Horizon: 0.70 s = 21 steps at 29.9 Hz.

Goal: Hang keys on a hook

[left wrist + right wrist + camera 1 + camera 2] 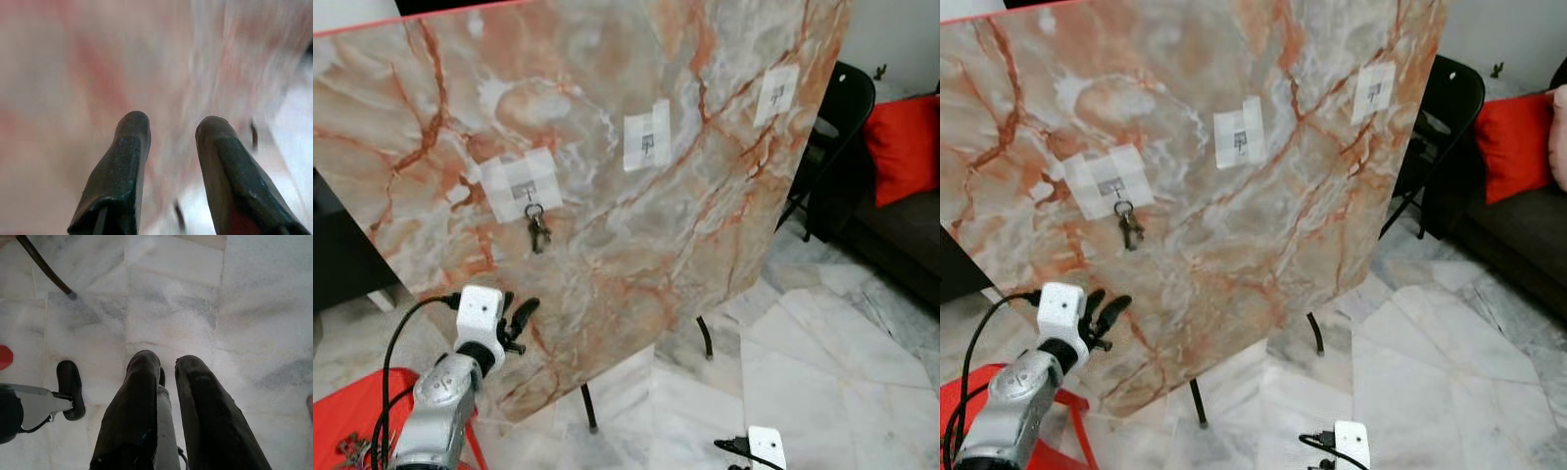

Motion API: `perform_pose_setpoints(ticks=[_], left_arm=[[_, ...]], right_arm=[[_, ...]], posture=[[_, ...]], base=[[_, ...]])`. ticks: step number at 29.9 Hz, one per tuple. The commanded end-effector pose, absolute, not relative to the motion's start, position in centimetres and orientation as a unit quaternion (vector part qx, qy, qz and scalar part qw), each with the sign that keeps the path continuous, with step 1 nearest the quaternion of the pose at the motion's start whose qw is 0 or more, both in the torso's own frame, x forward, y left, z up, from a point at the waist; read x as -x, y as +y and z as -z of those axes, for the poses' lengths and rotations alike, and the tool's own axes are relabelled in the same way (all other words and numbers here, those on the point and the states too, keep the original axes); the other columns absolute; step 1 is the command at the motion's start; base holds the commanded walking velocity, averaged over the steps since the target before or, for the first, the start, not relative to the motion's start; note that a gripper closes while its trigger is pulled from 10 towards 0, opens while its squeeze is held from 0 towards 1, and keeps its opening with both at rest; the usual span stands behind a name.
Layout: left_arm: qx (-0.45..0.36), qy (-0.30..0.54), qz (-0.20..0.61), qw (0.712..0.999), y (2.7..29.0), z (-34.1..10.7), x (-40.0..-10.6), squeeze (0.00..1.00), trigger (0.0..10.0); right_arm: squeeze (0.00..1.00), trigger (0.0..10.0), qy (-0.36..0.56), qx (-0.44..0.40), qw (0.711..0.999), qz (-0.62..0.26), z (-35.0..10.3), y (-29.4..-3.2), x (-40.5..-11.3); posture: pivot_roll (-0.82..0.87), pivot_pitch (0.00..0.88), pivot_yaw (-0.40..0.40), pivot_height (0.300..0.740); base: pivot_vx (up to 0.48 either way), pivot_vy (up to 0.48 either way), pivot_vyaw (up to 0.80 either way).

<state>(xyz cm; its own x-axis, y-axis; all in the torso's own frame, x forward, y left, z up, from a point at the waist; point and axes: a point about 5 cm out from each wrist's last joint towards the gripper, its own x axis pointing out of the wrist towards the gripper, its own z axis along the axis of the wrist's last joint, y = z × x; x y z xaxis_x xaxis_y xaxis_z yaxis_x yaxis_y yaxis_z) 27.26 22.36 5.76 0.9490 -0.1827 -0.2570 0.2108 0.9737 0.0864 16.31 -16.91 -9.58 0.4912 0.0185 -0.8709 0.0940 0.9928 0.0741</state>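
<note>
Hovering at lower left before the marble board, the left end effector shows parted, empty fingers. Keys hang from the taped hook at centre left, above it. Right end effector, fingers slightly apart, points at the floor.

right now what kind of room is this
Probably a living room in a home: a dark sofa with a red cushion, a black folding chair, a marble tile floor. A marble-patterned board with taped hooks holds the keys.
</note>
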Motion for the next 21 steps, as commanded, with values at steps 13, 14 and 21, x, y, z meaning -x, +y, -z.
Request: perform_pose_setpoints(ticks=[13,14,21], left_arm=[[-0.090,0.363,0.051,0.926,24.4,4.2,-21.4,0.00,10.0],[-0.092,0.383,0.040,0.918,24.5,4.9,-20.9,0.00,10.0],[-0.077,0.428,0.002,0.901,24.3,6.5,-19.0,0.00,10.0]], right_arm=[[0.00,10.0,0.502,-0.058,0.862,0.033,9.6,-16.9,-16.3],[0.00,10.0,0.503,-0.057,0.862,0.033,9.6,-16.9,-16.3],[0.00,10.0,0.501,-0.061,0.862,0.039,9.6,-16.9,-16.3]], posture=[[0.04,0.000,-0.006,0.740],[0.04,0.000,-0.005,0.740],[0.03,0.000,-0.001,0.740]], base=[[0.000,0.000,0.00],[0.000,0.000,0.00],[0.000,0.000,0.00]])
